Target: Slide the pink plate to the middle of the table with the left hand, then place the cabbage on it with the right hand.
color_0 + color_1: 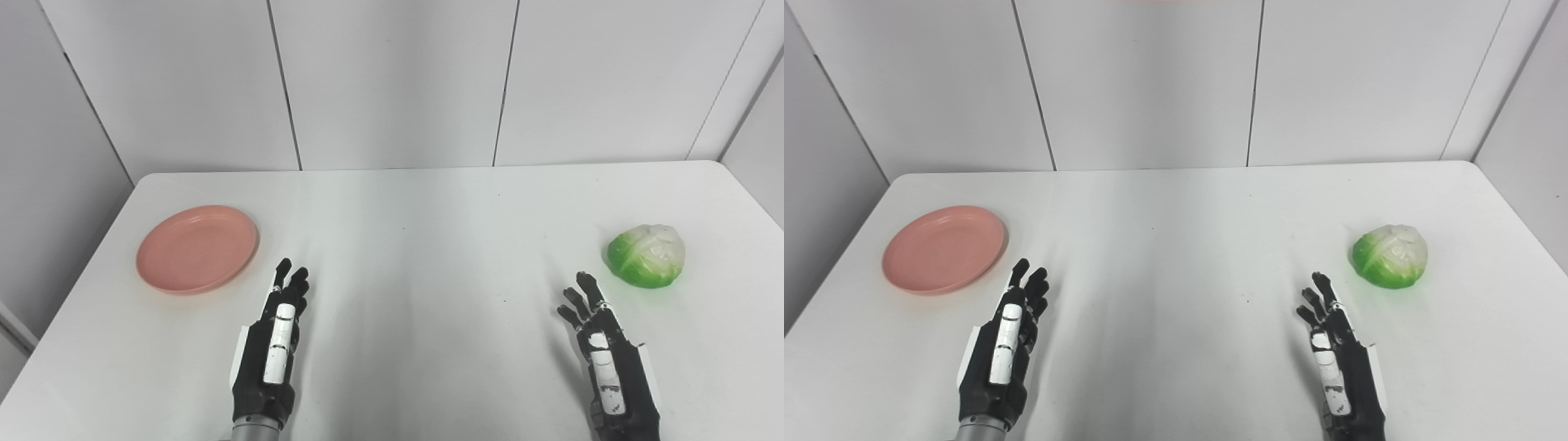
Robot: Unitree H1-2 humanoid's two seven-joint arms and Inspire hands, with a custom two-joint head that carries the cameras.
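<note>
Pink plate (197, 248) far left, cabbage (647, 255) far right (both unlabelled)

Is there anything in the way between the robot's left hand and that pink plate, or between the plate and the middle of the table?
Nothing visible. The left hand lies open just right of and nearer than the pink plate, with only bare table between them. The stretch from plate to table middle is bare too; the cabbage sits far right.
</note>
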